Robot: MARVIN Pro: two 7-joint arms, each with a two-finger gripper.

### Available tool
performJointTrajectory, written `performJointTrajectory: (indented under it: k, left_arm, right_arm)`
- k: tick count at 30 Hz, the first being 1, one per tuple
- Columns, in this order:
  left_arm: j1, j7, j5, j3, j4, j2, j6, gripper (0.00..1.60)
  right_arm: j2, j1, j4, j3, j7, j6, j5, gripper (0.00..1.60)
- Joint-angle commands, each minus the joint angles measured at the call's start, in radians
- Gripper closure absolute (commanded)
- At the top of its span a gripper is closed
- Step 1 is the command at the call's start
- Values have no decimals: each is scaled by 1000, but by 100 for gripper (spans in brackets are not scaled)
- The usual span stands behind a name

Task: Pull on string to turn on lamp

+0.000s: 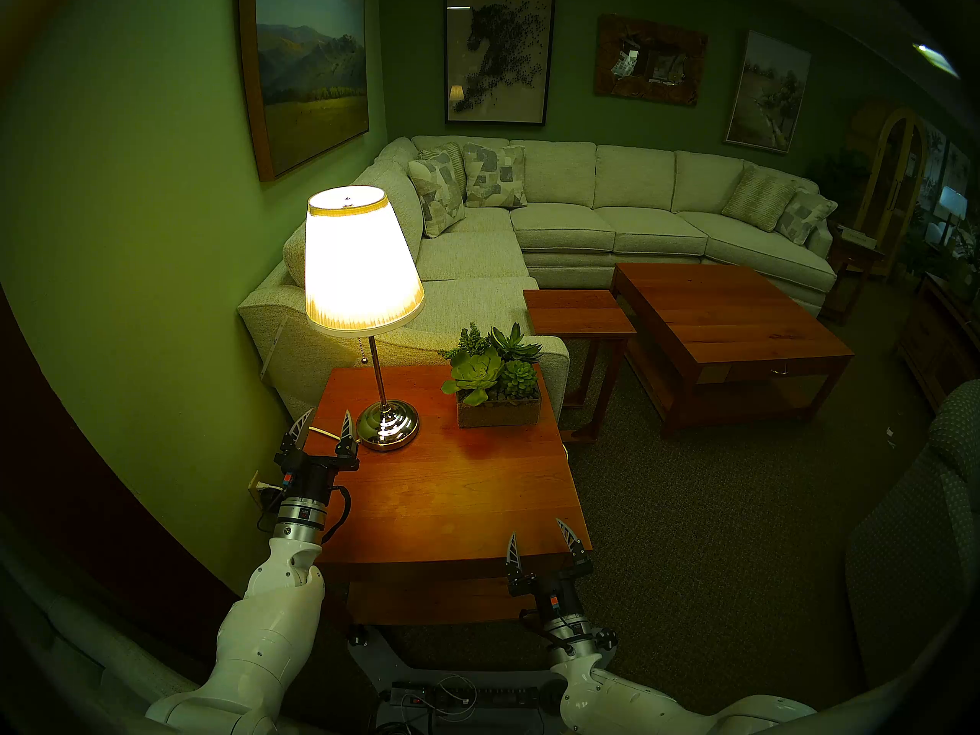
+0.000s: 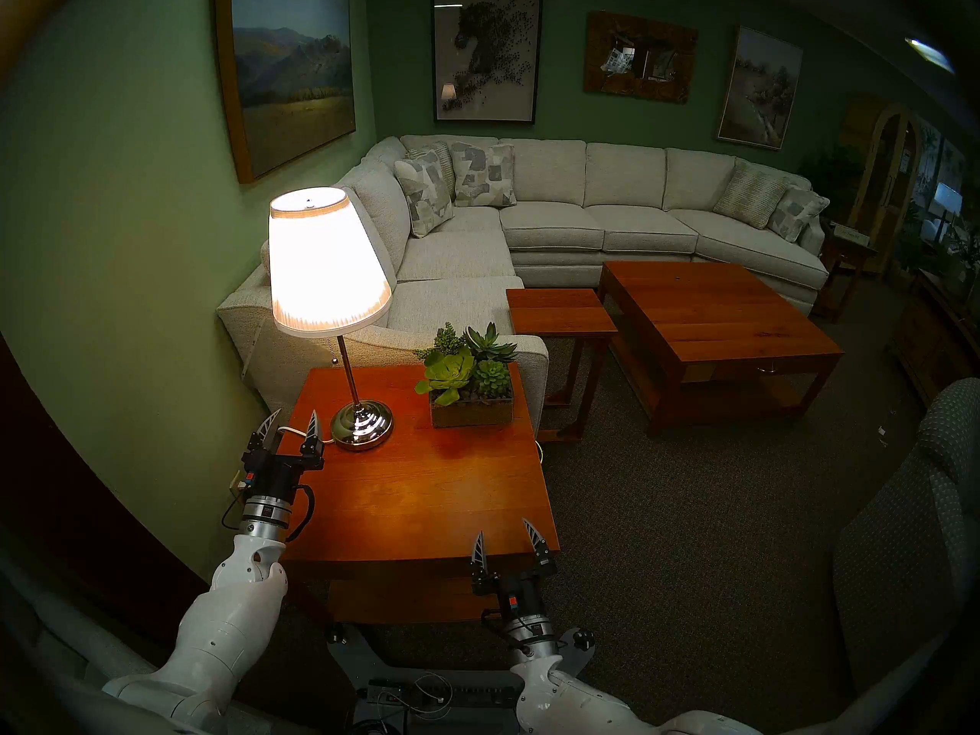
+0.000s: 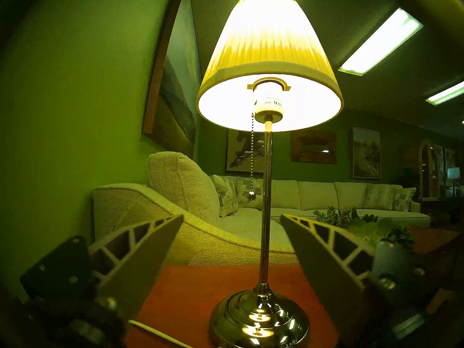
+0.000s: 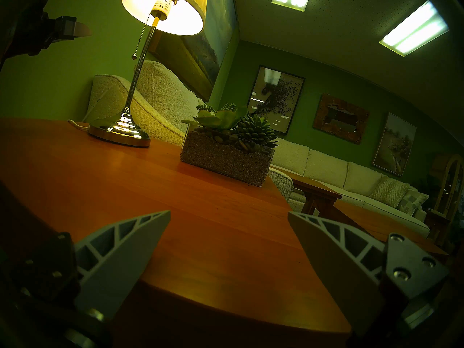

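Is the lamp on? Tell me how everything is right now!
lamp: on, shade glowing, upright
pull chain: hanging free, nothing holding it
left gripper: open, empty, beside the lamp base
right gripper: open, empty, at the table's near edge
ceiling lights: on

My left gripper [image 1: 324, 424], two pale, ribbed, blade-shaped fingers on a black mount, sits at the lower left of the head view with its fingers spread apart and pointing up the frame, nothing between them. Below it my black-and-silver wrist runs down into my white left arm [image 1: 254, 649], which bends toward the bottom left corner. My right gripper [image 1: 541, 545], of the same build, sits lower, right of centre, fingers likewise parted and empty. My white right arm [image 1: 599, 697] leaves the frame at the bottom right.
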Motion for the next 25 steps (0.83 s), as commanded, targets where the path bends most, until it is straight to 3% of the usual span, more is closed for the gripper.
performJointTrajectory:
  k: [1, 8, 11, 13, 25]
  left_arm:
    - [31, 16, 11, -7, -103, 9, 31, 0]
    - [84, 46, 28, -11, -204, 9, 120, 0]
    - [87, 55, 39, -12, -211, 7, 126, 0]
    - [71, 105, 78, -19, -193, -10, 113, 0]
    - [61, 127, 90, -22, -185, -15, 107, 0]
  right_arm:
    - [0, 9, -11, 3, -14, 1, -5, 0]
    - [1, 10, -12, 1, -14, 1, -5, 0]
    - [1, 10, -12, 2, -15, 1, -6, 0]
    - [1, 10, -12, 1, -15, 1, -6, 0]
    - [1, 10, -12, 2, -15, 1, -6, 0]
